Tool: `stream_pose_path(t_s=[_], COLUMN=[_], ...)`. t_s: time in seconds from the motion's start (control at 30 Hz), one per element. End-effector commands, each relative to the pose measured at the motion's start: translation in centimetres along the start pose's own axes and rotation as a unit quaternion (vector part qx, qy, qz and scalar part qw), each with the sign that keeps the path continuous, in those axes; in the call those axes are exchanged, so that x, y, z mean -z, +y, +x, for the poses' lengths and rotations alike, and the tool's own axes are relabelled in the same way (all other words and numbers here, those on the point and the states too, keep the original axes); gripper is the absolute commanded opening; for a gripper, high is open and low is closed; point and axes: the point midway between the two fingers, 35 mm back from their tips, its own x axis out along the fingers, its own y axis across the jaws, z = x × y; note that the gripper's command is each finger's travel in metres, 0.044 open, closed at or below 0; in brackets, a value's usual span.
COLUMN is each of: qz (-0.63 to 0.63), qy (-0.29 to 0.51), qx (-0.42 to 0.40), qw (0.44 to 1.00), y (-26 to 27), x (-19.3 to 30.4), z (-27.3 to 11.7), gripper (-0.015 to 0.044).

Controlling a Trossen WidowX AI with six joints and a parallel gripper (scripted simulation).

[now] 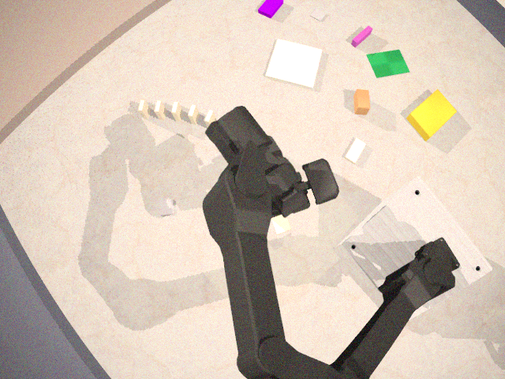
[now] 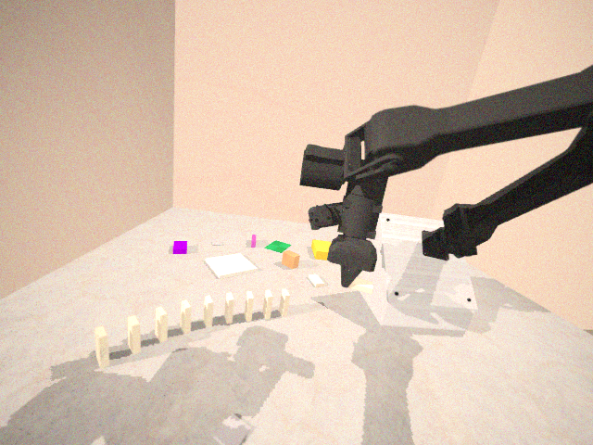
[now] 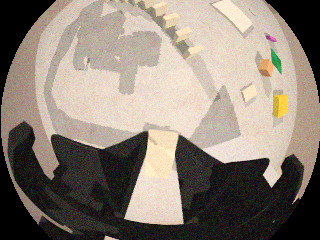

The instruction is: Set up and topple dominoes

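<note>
Several cream dominoes [image 1: 176, 109] [image 2: 208, 311] [image 3: 170, 20] stand upright in a slightly curved, spaced row. My gripper [image 2: 346, 283] [image 3: 162, 137] is shut on a cream domino [image 1: 281, 224] [image 2: 362, 287] [image 3: 161, 155], whose face shows between the fingertips in the wrist view. The held domino is off to the side of the row's near end, on the white board's side. In the top view the arm hides the fingertips and part of the row. Another pale domino-sized block [image 1: 355, 151] [image 2: 316, 280] [image 3: 248, 93] lies flat beyond the row.
A white square slab [image 1: 294, 63] [image 2: 231, 265], an orange block [image 1: 361, 102] [image 2: 290, 259], a yellow block [image 1: 432, 114], a green flat square [image 1: 387, 63], a pink bar [image 1: 361, 36] and a purple block [image 1: 271, 7] lie beyond the row. A white board with black holes [image 1: 432, 212] stands at the right.
</note>
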Motion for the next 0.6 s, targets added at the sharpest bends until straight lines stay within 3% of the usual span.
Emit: stream_pose_path(t_s=[0.0, 0.17, 0.37, 0.57], qz=[-0.016, -0.017, -0.057, -0.058], qy=[-0.006, -0.007, -0.007, -0.012], qx=[-0.01, -0.01, -0.011, 0.007], qw=[1.0, 1.0, 0.998, 0.998], y=[0.8, 1.1, 8.1, 7.9], x=[0.6, 0.7, 5.2, 5.4], z=[-3.4, -3.4, -3.5, -3.0], gripper=[0.0107, 0.0107, 0.0107, 0.0107])
